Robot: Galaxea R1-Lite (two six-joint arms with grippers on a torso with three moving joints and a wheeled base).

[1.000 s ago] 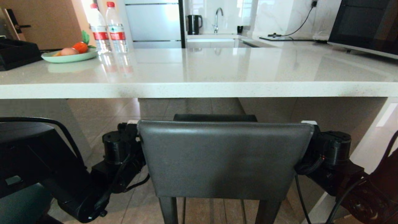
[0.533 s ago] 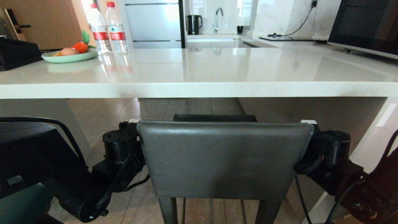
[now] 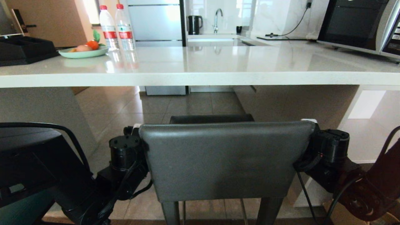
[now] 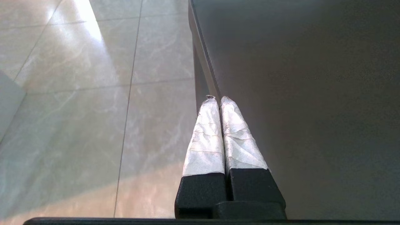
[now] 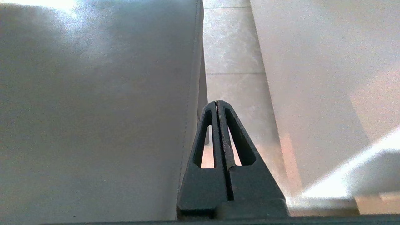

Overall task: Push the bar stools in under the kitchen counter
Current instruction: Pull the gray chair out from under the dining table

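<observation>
Both claws are clenched on nothing, left claw (image 4: 218, 99) and right claw (image 5: 217, 102) flanking the grey stool's (image 3: 225, 159) backrest at 9 and 3 o'clock. Uneven pushing could twist it or let a claw slip off. Square grey leather back, seat just short of the bench (image 3: 200, 76) at 12.

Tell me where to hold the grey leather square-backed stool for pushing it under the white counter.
Hold the grey stool's flat backrest at its two vertical side edges, one shut gripper per side: left gripper, right gripper. The straight, upright edges facing the robot let both push evenly toward the counter.
</observation>
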